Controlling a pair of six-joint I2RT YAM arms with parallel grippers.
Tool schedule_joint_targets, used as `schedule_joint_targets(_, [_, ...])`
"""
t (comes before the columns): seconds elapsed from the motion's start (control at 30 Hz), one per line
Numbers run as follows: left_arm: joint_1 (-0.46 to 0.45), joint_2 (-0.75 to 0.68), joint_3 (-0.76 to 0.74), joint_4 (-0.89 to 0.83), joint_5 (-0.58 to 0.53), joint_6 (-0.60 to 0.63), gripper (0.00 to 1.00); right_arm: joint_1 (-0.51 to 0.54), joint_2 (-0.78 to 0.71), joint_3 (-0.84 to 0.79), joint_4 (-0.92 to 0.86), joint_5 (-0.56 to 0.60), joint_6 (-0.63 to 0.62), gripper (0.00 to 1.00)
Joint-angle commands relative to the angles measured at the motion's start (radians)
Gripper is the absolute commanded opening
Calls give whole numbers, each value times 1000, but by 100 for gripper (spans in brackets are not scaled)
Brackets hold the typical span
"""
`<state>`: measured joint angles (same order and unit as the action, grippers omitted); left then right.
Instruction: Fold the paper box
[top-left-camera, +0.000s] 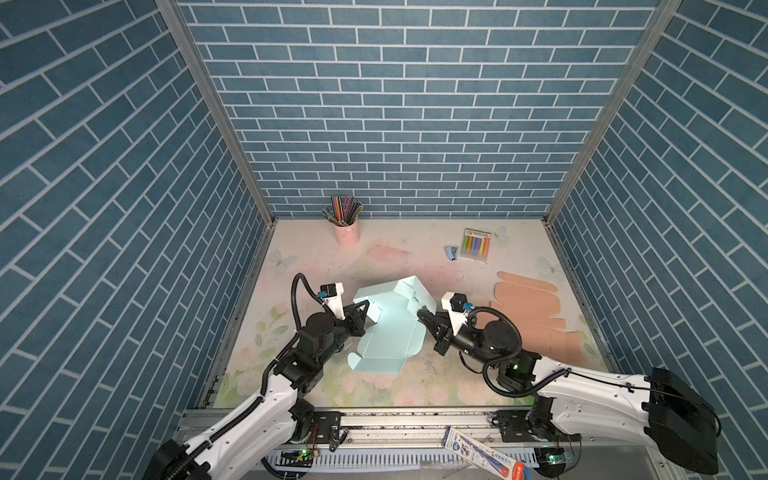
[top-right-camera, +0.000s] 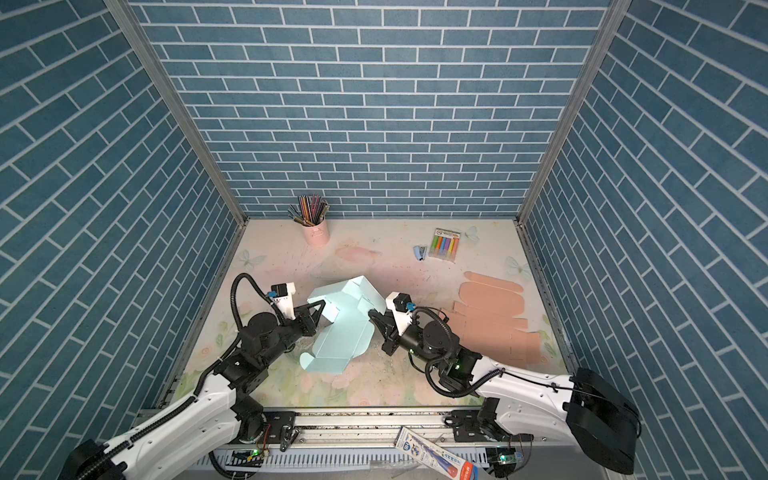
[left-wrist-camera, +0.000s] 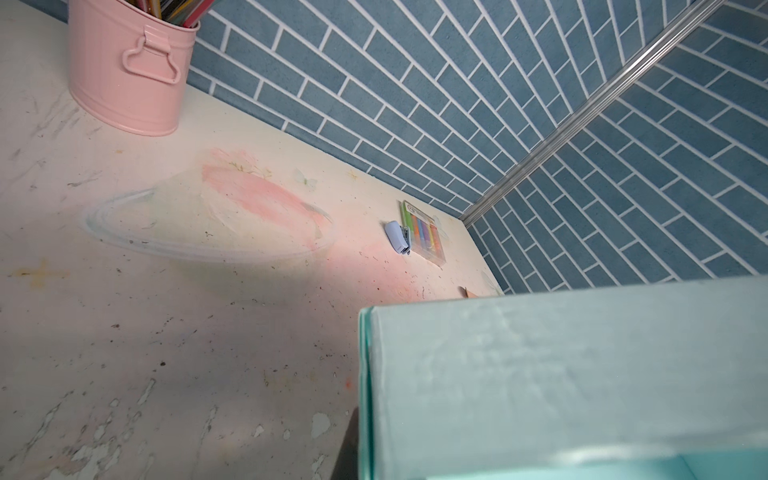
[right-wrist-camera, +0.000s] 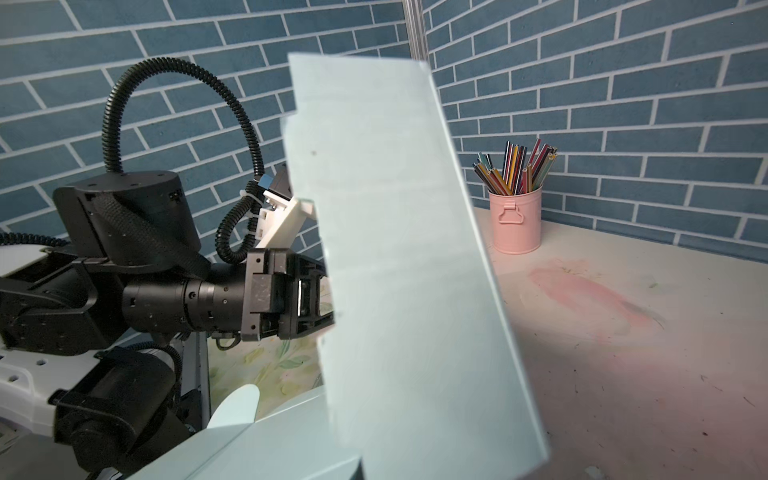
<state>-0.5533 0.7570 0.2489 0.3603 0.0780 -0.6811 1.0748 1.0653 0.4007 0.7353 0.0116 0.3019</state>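
The box (top-left-camera: 388, 336) is held up above the table (top-left-camera: 415, 257) well in front of the cup (top-left-camera: 347, 233), toward the arms and slightly to its right. The end of the box nearer the cup is raised into walls. The end farther from the cup, with its rounded flaps, is unfolded but off the table.

The left gripper (top-left-camera: 365, 306) has its jaws drawn narrow, tips against the left wall (left-wrist-camera: 540, 374). Whether paper sits between them cannot be told. The right gripper (top-left-camera: 422, 312) is fully closed and its tip meets the right wall (right-wrist-camera: 395, 249), which stands tilted rather than square. It seems to push, not hold.

The step in hand looks like squaring up the side walls, one arm bracing each side. The fold appears about half done. Next, the walls likely need pressing upright together and locking with their end flaps. The flat lid panel can be swung over only after that. Uneven pressure could shift the light box toward the cup.
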Motion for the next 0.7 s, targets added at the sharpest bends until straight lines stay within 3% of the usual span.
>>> schedule_joint_targets(0.0, [-1, -8, -23, 28, 20, 12, 0, -2, 16, 42, -74, 23, 27, 2])
schedule_joint_targets(0.1, [33, -31, -26, -2, 31, 15, 0, -3, -47, 35, -161, 29, 10, 4])
schedule_joint_targets(0.23, [162, -119, -31, -75, 104, 57, 0, -3, -219, -6, -226, -42, -52, 17])
schedule_joint_targets(0.4, [249, -114, -20, -107, 219, 110, 0, -16, -382, 28, -426, -48, -124, 25])
schedule_joint_targets(0.53, [256, -82, -26, -53, 302, 130, 0, -111, -449, 20, -463, -66, -105, 32])
schedule_joint_targets(0.67, [256, -26, -2, -30, 383, 155, 0, -222, -417, 26, -425, -208, -65, 41])
